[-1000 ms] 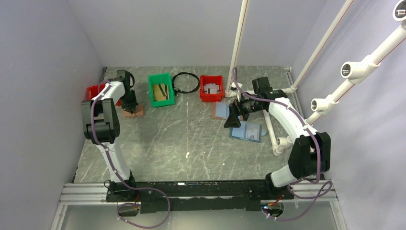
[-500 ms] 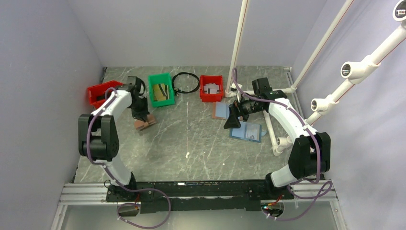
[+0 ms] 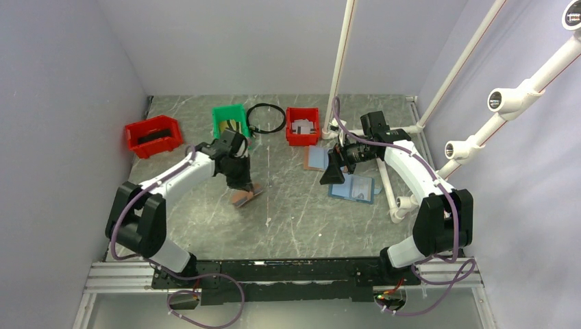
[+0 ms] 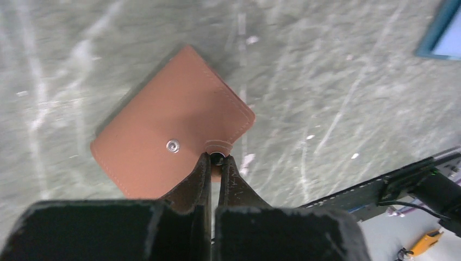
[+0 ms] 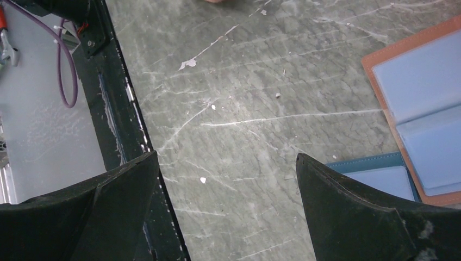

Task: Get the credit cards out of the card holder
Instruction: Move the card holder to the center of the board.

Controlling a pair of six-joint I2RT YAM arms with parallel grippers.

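While, seen from above, the left hand [image 3: 241,188] pinches the card holder [image 3: 246,198] near the middle of the counter [image 3: 294,219], lowering it flat before unsnapping seems wise. Left wrist: closed reddish-brown cover, metal snap [image 4: 173,144] showing, fingers [image 4: 200,175] pressed together on its side tab [image 4: 218,145]. Right wrist: right hand [image 5: 225,157] spread wide, holding nothing.

1. The light was soft and even, coming from above; shadows on the table [image 3: 294,219] were faint.
2. In the left wrist view the table surface looked smeared and unsharp.
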